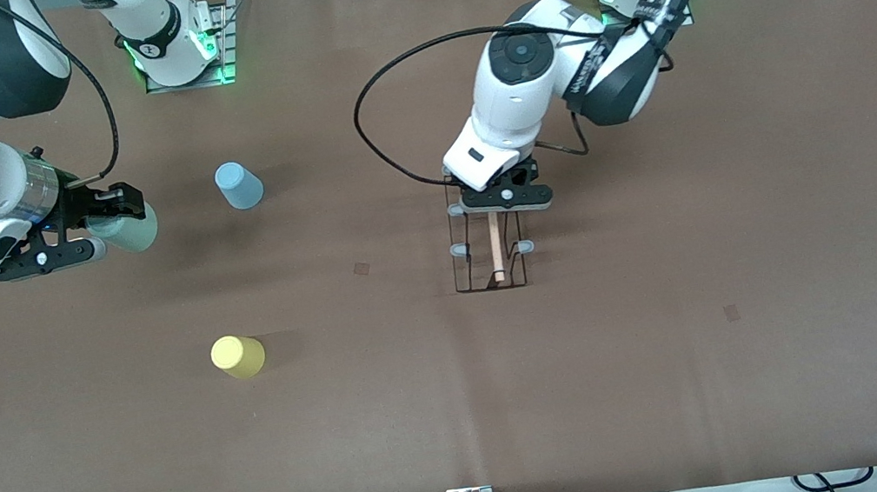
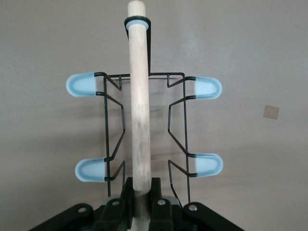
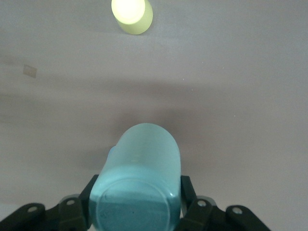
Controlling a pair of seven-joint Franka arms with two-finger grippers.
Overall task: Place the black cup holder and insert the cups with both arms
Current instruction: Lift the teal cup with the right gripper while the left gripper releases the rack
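I've got the left claw [image 1: 502, 194] clamped on the black cup holder's [image 1: 488, 251] wooden rod handle [image 2: 140, 106], right claw [image 1: 101, 218] gripping the pale green cup [image 1: 129, 227] above the table [image 1: 681, 331]; next, seat it on a peg [image 2: 207, 87].

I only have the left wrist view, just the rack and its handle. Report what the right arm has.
Observer: The right tool is shut on the pale green cup, up over the right arm's end of the table.
Operator: List the other cups.
Observer: The light blue cup and the yellow cup stand on the table, the yellow nearer to the front camera.
Operator: Place them against my rack.
Observer: Both lie toward the right arm's end from the black cup holder that your left tool holds.
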